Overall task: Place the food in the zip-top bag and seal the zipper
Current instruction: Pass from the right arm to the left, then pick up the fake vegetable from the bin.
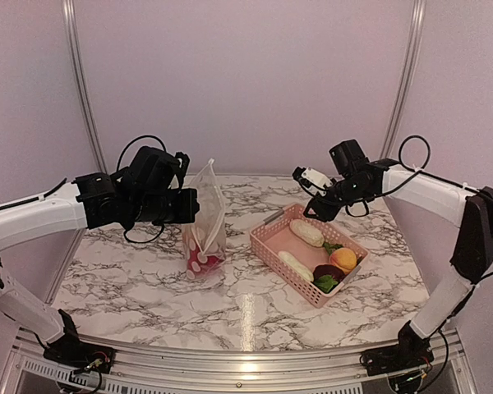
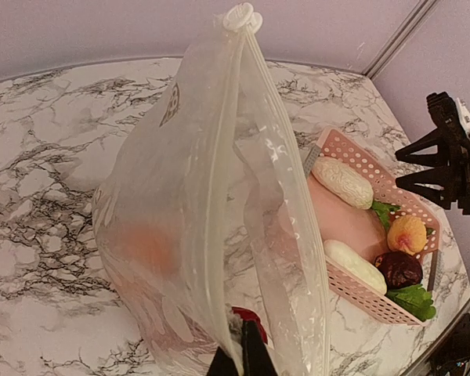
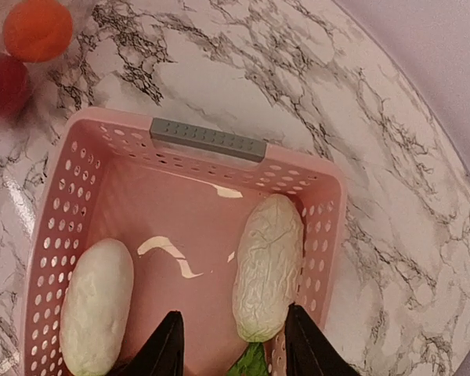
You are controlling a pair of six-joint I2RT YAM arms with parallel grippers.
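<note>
The left gripper clamped the zip-top bag upright, left of the tabletop centre, a marble gap apart from the basket at right. The right gripper hovered, fingers apart, over food inside it.

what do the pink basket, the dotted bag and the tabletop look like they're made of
Pink slotted basket: likely moulded plastic, slightly glossy; even rows of holes, glare on its floor.
Clear polka-dot zip-top bag: thin plastic film, glossy; it creases and shows red toy fruit through.
White-and-grey veined tabletop: smooth, shiny; real marble or printed laminate, cannot tell.
</note>
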